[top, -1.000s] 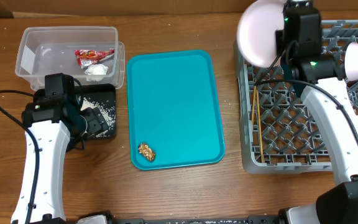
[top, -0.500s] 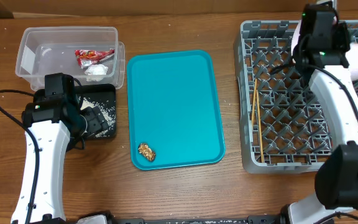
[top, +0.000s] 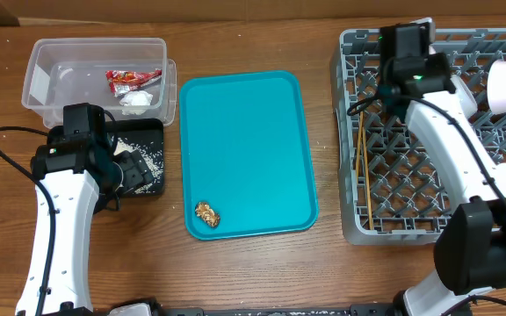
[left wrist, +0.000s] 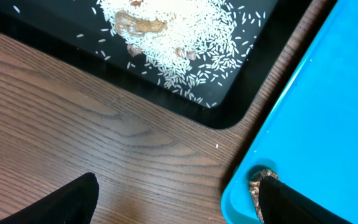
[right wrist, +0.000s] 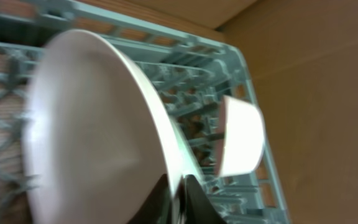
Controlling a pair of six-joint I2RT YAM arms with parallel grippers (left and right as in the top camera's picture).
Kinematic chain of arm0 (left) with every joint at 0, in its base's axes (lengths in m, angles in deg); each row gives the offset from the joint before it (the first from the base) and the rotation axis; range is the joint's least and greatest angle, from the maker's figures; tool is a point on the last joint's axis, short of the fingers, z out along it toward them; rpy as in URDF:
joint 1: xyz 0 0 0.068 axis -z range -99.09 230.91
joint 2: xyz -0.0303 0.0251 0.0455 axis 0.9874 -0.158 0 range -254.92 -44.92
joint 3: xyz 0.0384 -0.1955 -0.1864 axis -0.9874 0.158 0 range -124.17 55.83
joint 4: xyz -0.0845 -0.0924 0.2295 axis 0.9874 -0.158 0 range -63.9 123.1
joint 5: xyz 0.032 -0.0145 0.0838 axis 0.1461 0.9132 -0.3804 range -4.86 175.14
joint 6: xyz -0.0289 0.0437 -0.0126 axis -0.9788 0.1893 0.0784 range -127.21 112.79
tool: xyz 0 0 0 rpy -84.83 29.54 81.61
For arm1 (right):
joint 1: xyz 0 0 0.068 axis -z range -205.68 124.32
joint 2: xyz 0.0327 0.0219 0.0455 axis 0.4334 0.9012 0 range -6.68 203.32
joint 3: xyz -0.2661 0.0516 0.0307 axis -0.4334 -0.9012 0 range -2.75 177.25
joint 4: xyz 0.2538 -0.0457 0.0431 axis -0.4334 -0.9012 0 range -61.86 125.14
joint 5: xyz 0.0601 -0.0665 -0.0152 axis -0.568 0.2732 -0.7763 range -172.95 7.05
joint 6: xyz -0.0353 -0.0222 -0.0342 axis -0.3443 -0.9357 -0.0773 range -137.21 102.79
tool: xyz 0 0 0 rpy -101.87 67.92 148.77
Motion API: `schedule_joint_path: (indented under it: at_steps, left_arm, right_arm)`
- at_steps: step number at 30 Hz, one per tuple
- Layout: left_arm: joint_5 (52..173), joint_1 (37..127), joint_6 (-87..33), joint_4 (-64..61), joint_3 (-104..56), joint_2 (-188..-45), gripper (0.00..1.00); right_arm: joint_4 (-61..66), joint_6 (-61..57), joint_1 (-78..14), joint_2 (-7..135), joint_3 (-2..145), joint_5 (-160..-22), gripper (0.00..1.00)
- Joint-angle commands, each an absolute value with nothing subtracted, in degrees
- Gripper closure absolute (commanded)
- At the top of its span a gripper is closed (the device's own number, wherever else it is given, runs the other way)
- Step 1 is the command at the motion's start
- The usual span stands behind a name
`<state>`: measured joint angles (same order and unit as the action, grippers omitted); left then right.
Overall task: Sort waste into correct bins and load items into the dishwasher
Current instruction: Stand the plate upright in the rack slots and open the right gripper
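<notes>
Brings the plate (right wrist: 92, 124) down from high over the far corner of the rack (top: 348, 132) to its back rows, on edge beside the cup (right wrist: 241, 134), with the right claw (right wrist: 179, 196) narrow and pinching the rim, so probably leaves only the letting-go for this dish. Keeps the left claw (left wrist: 176, 186) wide and empty, low over the table (left wrist: 73, 124) between the black tray (left wrist: 247, 93) of rice (left wrist: 185, 37) and the teal tray (left wrist: 328, 93), with the brown lump (top: 206, 212) yet to sort

Overhead looks at a slant on part of the wooden table (top: 253, 263). Left wrist shares its shallow black rectangular tray (left wrist: 61, 31) and flat teal tray (left wrist: 316, 124), close up. Right wrist shares its far-right grey plastic dish rack (right wrist: 229, 56).
</notes>
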<state>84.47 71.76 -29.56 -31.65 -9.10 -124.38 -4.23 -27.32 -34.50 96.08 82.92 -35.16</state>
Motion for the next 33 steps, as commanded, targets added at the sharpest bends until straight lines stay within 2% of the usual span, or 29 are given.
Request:
schedule_joint_path:
  at_steps: [1, 5, 7, 10, 16, 17, 18, 19, 23, 33]
  left_arm:
    - [84.97, 71.57, -29.93, -31.52, -9.95, -123.77, 0.16]
    - [84.97, 71.54, -29.93, -31.50, -9.95, -123.77, 0.15]
    - [84.97, 71.54, -29.93, -31.50, -9.95, -123.77, 0.14]
    - [84.97, 71.54, -29.93, -31.52, -9.95, -123.77, 0.14]
    - [84.97, 71.54, -29.93, -31.52, -9.95, -123.77, 0.14]
    - [84.97, 71.57, -29.93, -31.50, -9.95, -123.77, 0.13]
    - [84.99, 71.57, -29.96, -31.43, -9.95, -123.77, 0.13]
    - [84.97, 71.57, -29.93, -31.39, -9.95, -123.77, 0.13]
    - [84.97, 71.57, -29.93, -31.36, -9.95, -123.77, 0.13]
    - [84.95, 71.57, -29.93, -31.36, -9.95, -123.77, 0.13]
  right_arm:
    - [-6.92, -22.93, -39.18, 95.93, 82.83, -38.20, 0.62]
    - [-9.96, -22.93, -41.10, 94.57, 82.83, -44.32, 0.50]
    - [-10.46, -22.91, -41.17, 92.50, 82.83, -51.69, 0.44]
    - [-11.57, -22.95, -40.71, 86.18, 82.85, -71.18, 0.22]
    - [-14.88, -22.91, -40.66, 83.21, 82.83, -76.93, 0.20]
    - [-15.47, -22.93, -40.66, 83.23, 82.83, -78.75, 0.16]
    - [-16.01, -22.93, -40.66, 83.36, 82.81, -81.35, 0.06]
    - [-16.23, -22.95, -40.66, 83.36, 82.81, -83.82, 0.01]
    - [-15.95, -22.97, -40.66, 83.38, 82.81, -92.62, 0.00]
    - [-19.20, -22.93, -40.77, 83.45, 82.81, -96.86, 0.00]
